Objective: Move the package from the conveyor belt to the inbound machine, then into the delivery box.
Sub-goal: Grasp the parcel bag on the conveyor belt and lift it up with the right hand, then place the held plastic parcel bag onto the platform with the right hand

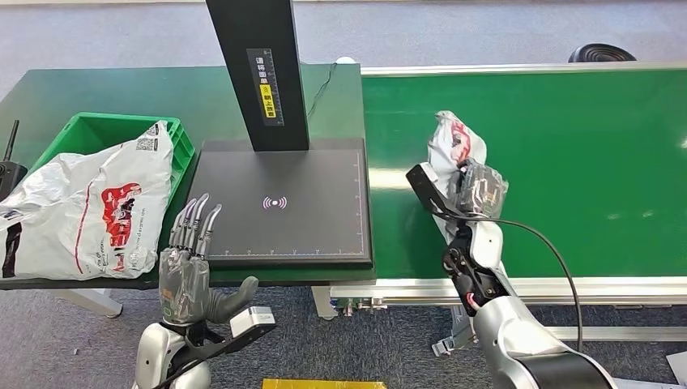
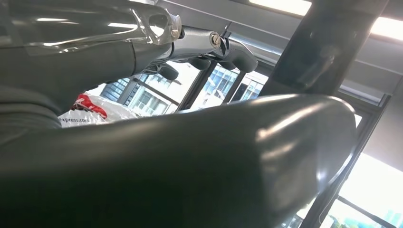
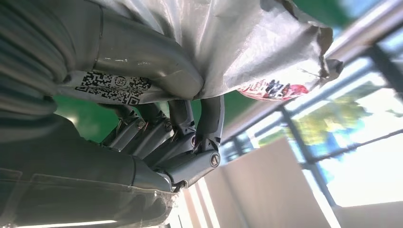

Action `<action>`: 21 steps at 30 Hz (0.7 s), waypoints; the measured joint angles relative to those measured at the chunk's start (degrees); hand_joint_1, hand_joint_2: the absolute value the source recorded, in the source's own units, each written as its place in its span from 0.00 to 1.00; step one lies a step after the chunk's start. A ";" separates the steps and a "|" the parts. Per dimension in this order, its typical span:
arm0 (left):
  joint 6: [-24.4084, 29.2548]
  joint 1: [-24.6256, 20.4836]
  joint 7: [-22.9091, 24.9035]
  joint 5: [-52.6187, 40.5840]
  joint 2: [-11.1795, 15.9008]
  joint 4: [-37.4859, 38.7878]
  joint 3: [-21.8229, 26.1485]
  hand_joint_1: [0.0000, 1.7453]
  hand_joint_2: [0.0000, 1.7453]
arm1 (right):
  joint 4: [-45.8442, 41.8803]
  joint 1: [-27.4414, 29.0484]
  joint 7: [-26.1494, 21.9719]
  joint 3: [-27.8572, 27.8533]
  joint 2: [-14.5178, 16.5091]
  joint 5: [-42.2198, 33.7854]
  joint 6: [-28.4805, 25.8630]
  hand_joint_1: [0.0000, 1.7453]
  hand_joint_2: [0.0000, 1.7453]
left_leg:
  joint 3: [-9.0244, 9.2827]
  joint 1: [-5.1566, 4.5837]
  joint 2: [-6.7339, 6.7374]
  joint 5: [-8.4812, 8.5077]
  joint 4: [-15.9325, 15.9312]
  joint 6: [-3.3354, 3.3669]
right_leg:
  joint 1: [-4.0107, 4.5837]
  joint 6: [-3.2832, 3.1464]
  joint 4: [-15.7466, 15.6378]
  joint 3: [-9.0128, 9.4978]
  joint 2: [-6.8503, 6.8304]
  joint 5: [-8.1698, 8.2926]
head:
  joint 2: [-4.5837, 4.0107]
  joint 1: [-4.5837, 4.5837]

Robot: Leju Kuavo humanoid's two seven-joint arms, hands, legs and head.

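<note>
A crumpled white package with red print sits over the green conveyor belt near its left end. My right hand grips its near side; in the right wrist view the thumb and dark fingers pinch the white plastic package. The black inbound machine plate with a lit scan mark lies left of the belt, under a black post. My left hand is open, fingers straight and apart, at the plate's near left corner. The green delivery box stands far left.
A large white bag with red print lies over the green box and the table's near edge. A black cable runs from my right wrist. A black handset sits at the far left. A yellow sheet lies on the grey floor.
</note>
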 joint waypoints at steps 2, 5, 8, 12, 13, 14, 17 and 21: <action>0.00 0.05 0.11 -0.12 -0.19 -0.34 -0.07 0.00 0.00 | -2.66 0.14 -2.24 0.79 1.28 -2.39 -0.10 1.00 1.00 | 0.01 0.02 -0.07 0.00 0.00 -0.01 | 0.02 -0.01 0.00 0.00 -0.04 -0.01 | 0.00 0.00; 0.00 0.23 0.19 -0.17 -0.34 -0.61 -0.11 0.00 0.00 | -8.23 1.22 -3.12 3.91 2.42 -6.24 -0.06 1.00 1.00 | -0.02 0.04 -0.10 0.01 -0.01 -0.01 | 0.04 -0.02 0.01 0.00 -0.07 -0.03 | 0.00 0.02; 0.00 0.15 0.21 -0.16 -0.45 -0.63 -0.24 0.00 0.00 | -14.09 2.51 -2.99 8.05 2.83 -9.17 0.12 1.00 1.00 | -0.02 0.03 0.00 0.00 -0.01 -0.01 | 0.01 -0.02 0.01 -0.01 -0.02 -0.03 | 0.00 0.02; -0.19 -0.33 0.59 -0.08 -0.79 -0.66 -0.74 0.00 0.00 | -21.86 3.65 -2.15 13.59 2.99 -11.43 1.03 1.00 1.00 | -0.02 0.01 -0.01 0.00 -0.01 -0.01 | -0.01 -0.01 0.00 -0.01 -0.04 -0.03 | 0.00 0.02; -0.34 -0.45 0.82 -0.08 -0.87 -0.72 -0.80 0.00 0.00 | -23.52 3.78 -2.04 14.83 3.00 -11.82 1.44 1.00 1.00 | -0.02 0.01 0.01 0.00 -0.01 -0.01 | -0.01 -0.01 0.00 -0.01 -0.03 -0.03 | 0.00 0.02; -0.50 -0.56 1.04 -0.08 -0.92 -0.80 -0.82 0.00 0.00 | -25.06 3.90 -2.04 16.05 3.01 -12.13 1.95 1.00 1.00 | -0.02 0.00 0.02 0.00 -0.01 -0.01 | -0.01 -0.01 0.00 -0.01 -0.03 -0.03 | 0.00 0.02; -0.84 -0.90 1.49 -0.05 -0.98 -1.05 -0.79 0.00 0.00 | -29.01 4.36 -3.40 19.90 2.97 -12.48 4.08 1.00 1.00 | -0.01 0.01 0.02 0.00 -0.01 -0.01 | 0.00 -0.01 0.00 -0.01 -0.03 -0.03 | 0.00 0.02; -1.09 -1.80 1.54 0.35 -0.92 -1.09 -0.38 0.00 0.00 | -32.91 5.41 -7.80 25.75 2.73 -12.36 6.32 1.00 1.00 | -0.01 0.02 0.02 0.00 -0.02 -0.01 | 0.03 -0.02 0.01 -0.01 -0.02 -0.03 | 0.00 0.01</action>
